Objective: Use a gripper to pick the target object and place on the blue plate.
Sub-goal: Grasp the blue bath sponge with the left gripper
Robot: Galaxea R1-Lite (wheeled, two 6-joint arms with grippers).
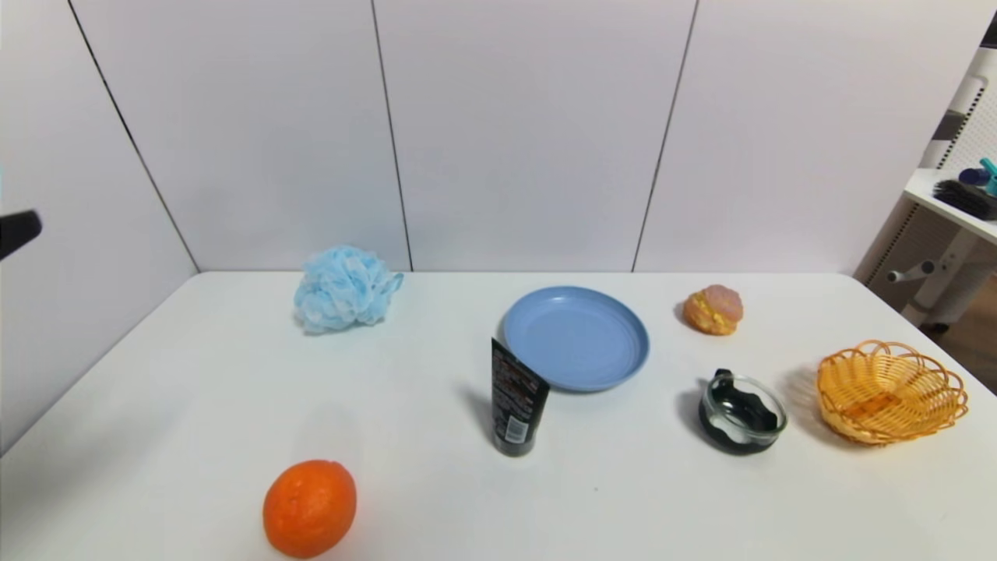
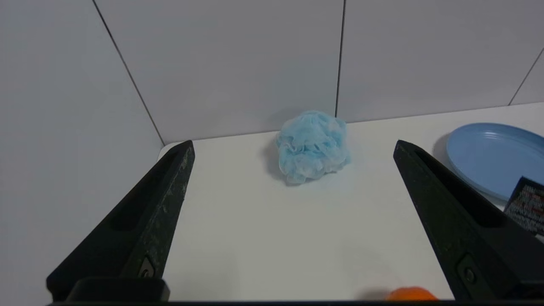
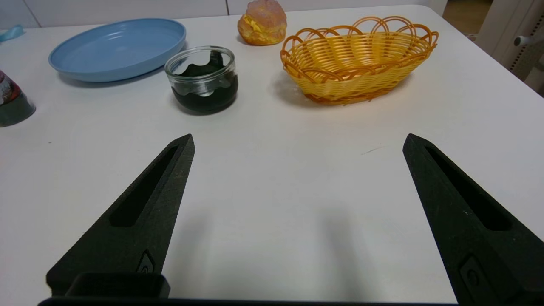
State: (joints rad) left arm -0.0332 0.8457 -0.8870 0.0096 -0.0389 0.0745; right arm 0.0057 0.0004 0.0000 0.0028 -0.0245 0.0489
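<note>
The target object, a fluffy light-blue mesh pouf (image 1: pixel 341 288) (image 2: pixel 311 145), lies at the back left of the white table, close to the wall. The blue plate (image 1: pixel 576 336) (image 2: pixel 495 157) (image 3: pixel 119 47) sits empty near the table's middle. My left gripper (image 2: pixel 293 146) hangs open above the table's left side, facing the pouf from some distance, with nothing between its fingers; only a black tip of it (image 1: pixel 17 232) shows in the head view. My right gripper (image 3: pixel 298 142) is open and empty over the near right part of the table.
A black tube (image 1: pixel 516 399) stands upright just in front of the plate. An orange fruit (image 1: pixel 310 507) lies front left. A bun (image 1: pixel 713 308), a small glass bowl (image 1: pixel 741 413) and a woven orange basket (image 1: pixel 890 389) are on the right side.
</note>
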